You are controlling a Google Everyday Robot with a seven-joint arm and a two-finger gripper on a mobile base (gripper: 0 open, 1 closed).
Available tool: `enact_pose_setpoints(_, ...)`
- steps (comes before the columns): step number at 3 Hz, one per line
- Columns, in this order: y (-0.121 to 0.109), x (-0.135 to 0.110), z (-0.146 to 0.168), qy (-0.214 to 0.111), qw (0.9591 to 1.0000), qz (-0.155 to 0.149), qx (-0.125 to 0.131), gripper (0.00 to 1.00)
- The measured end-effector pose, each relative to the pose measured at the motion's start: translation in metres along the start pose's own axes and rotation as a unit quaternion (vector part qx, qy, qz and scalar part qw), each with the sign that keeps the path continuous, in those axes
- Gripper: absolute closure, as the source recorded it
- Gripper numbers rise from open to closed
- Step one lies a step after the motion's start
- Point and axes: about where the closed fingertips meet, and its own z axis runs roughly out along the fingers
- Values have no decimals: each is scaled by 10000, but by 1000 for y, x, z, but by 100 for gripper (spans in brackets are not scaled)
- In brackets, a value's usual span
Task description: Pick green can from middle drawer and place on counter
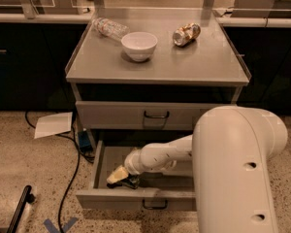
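The middle drawer is pulled open below a closed upper drawer. My gripper reaches down into its left part, at the end of my white arm. A small dark green can lies on the drawer floor right under and against the gripper; only a sliver of it shows. The counter is the grey cabinet top above.
On the counter stand a white bowl, a brown-gold and silver can on its side and a clear plastic bottle lying down. My large white arm housing fills the lower right. Paper and cables lie on the floor at left.
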Motion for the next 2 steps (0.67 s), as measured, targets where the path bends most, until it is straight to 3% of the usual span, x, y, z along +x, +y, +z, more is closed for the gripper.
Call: enact_pose_setpoints(2, 1, 14, 7, 155, 9996, -26, 234, 0)
